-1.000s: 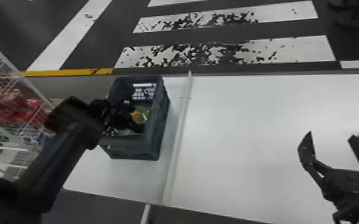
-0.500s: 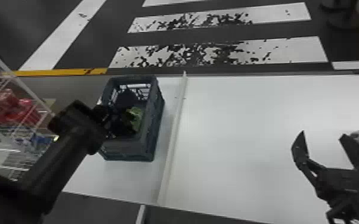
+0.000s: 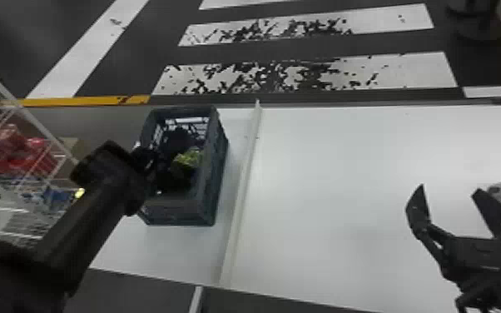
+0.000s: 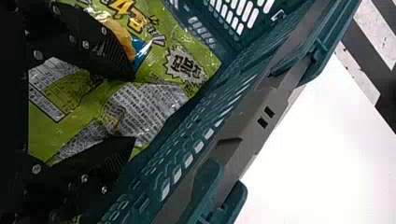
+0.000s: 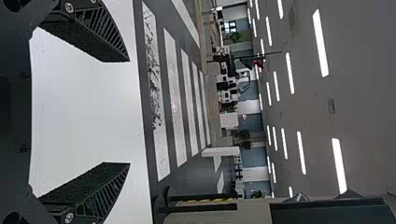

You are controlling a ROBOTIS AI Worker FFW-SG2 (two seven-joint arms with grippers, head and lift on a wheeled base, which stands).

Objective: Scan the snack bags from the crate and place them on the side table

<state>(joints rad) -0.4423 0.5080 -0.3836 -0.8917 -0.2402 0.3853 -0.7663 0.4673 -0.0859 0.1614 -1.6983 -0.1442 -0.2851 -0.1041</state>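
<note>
Straddling snack bag in crate | left end effector open (contact unclear) | right end effector wide open

Glossy film, matt plastic.
The green snack bag is shiny, crinkled plastic film; the crate looks like matt, hard plastic. The surface looks smooth, the floor stripes like rough, flaking paint.

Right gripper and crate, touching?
Apart. Head view: white tabletop and the raised strip lie between the right gripper and the crate.
</note>
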